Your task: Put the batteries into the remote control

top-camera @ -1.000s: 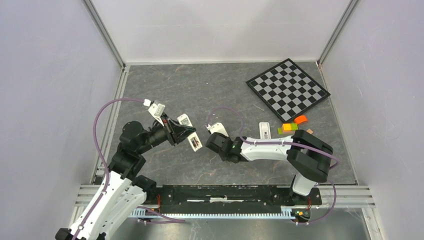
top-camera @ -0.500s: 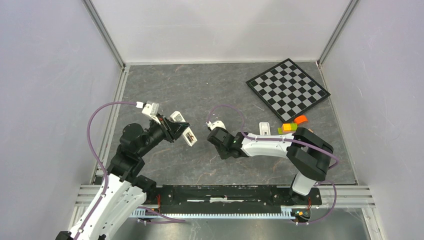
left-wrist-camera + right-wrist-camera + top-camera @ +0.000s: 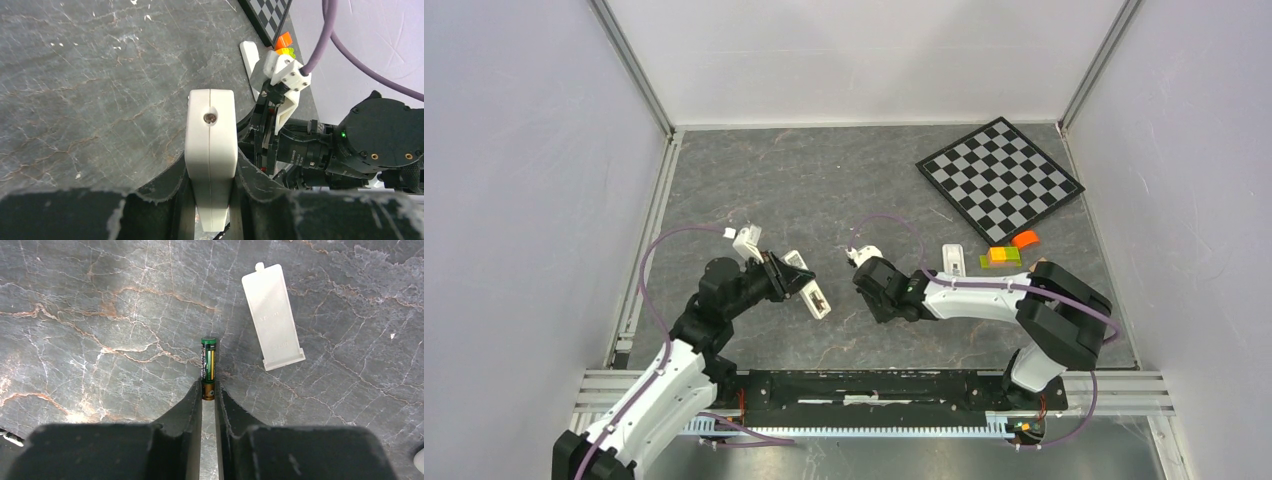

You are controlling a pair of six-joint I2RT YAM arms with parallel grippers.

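Your left gripper (image 3: 211, 167) is closed on the remote (image 3: 210, 127), fingers (image 3: 175, 172) pressed to both long sides, with the white body sticking out past the tips above the table (image 3: 90, 85). In the top view that arm rises from the lower left and slants up and right toward the middle of the frame, with the remote angled down and right. Just right of it, not touching, your right gripper (image 3: 208, 391) is nearly shut: its fingers (image 3: 192, 400) pinch the brassy end of a battery (image 3: 208, 357), whose green-and-dark body points up the frame past the tips, at the centre of the right wrist view. The cover (image 3: 273, 317) lies flat to the battery's upper right, apart from it. The right arm folds at the frame's right, its forearm reaching left, low over the table.
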